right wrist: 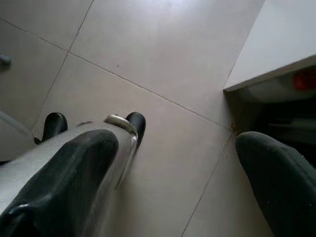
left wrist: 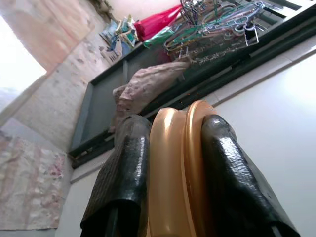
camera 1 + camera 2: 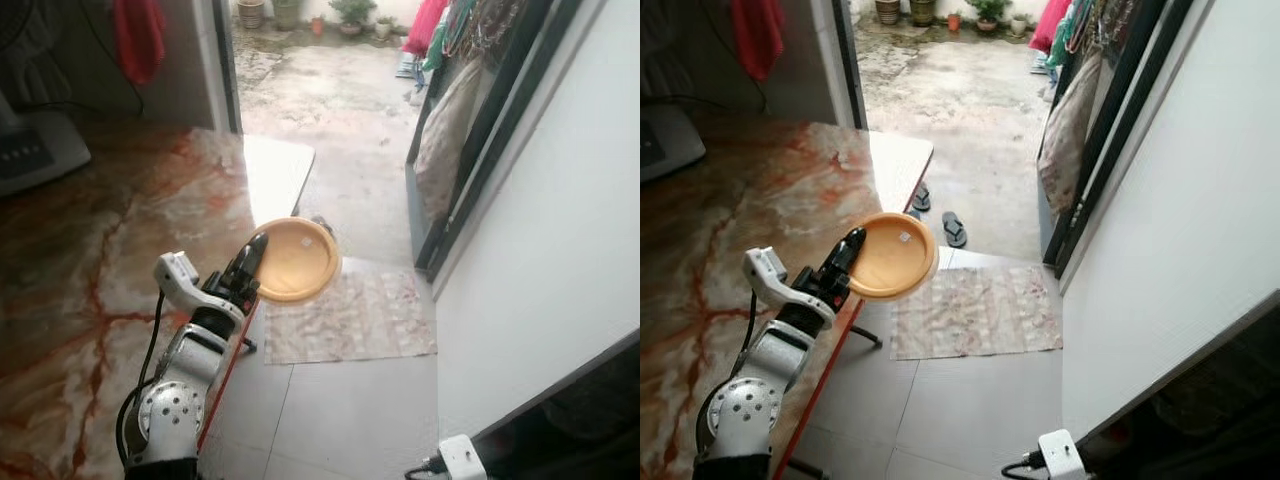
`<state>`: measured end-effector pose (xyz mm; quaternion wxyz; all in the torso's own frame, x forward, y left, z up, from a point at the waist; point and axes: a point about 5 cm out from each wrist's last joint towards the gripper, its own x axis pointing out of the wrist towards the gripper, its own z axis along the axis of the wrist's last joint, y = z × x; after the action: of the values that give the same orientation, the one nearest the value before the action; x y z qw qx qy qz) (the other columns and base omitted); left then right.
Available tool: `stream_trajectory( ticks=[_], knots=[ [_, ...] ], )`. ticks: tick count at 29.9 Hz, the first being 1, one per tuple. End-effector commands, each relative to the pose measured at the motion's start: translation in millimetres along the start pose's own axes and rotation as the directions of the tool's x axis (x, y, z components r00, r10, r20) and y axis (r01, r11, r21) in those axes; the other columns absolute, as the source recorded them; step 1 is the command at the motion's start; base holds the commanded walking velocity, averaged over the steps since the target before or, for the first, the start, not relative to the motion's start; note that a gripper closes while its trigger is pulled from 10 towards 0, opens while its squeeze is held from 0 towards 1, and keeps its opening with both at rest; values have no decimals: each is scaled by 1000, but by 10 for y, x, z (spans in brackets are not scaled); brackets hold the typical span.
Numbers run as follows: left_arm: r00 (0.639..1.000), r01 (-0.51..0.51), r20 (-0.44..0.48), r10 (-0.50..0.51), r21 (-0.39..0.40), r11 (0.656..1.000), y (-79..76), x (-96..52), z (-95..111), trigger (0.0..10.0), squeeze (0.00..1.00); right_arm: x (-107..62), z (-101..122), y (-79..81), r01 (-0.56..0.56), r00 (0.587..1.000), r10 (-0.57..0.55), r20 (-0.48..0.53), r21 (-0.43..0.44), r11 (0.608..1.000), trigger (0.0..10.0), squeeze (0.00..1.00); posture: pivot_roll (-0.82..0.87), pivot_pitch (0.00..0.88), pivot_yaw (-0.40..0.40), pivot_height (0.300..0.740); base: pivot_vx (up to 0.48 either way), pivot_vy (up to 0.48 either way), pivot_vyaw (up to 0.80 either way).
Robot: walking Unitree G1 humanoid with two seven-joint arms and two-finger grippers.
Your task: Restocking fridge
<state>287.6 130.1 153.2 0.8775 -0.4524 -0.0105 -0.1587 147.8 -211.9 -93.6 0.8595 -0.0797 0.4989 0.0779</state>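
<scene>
Left gripper (image 3: 252, 262): clamped on the rim of an orange plate (image 3: 297, 259), centre-left of the head frame, at the near edge of the counter (image 3: 90, 260).
Fingers (image 2: 123, 182): in the left wrist view one black finger sits on each face of the plate, rim sandwiched edge-on between them.
Plate orientation: round, so no real long axis; held tilted up, its concave face turned toward the camera and upward, disc extending from the fingertips toward the right of the frame.
Plate vs gripper: grip is at the plate's left rim; the rest of the plate hangs out past the counter edge, above the patterned floor mat (image 3: 350, 315).
Right gripper (image 1: 173, 173): fingers spread wide with nothing between them, pointing down at pale floor tiles (image 1: 163, 54).
Right wrist detail: two dark rounded shapes by a silver part, probably the robot's feet, hard to be sure; dark recess with a red spot in the upper right, not readable.
Surroundings: open doorway to a wet yard (image 3: 330, 90) at top centre; sandals (image 3: 953, 228) on the floor just past the counter in the right eye view; white wall (image 3: 540, 250) at right.
Cut off: white box with a cable (image 3: 462, 458) at the bottom edge; left arm trimmed by the lower frame.
Hidden: plate's back face and the far finger in the head views.
</scene>
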Motion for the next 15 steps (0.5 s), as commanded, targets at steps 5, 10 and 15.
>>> stream_trajectory(
  ticks=[5, 10, 15],
  knots=[
    [1000, 15, 8, -15, -32, 999, -44, 2, -41, 10000, 0, 2, 12, 4, 0, 1000, 0, 6, -2, 1000, 10000, 0, 11, 54, 7, 740, 0, 0, -788],
    [1000, 18, 3, -18, -32, 999, -44, 0, -47, 10000, 0, 2, 11, 6, -1, 1000, 1, 6, -5, 1000, 10000, 0, 12, 49, 7, 740, 0, 0, -788],
    [1000, 20, -3, -20, -32, 999, -43, -3, -59, 10000, 0, 1, 6, 6, -2, 1000, 2, 5, -6, 1000, 10000, 0, 9, 44, 7, 740, 0, 0, -788]
  ],
)
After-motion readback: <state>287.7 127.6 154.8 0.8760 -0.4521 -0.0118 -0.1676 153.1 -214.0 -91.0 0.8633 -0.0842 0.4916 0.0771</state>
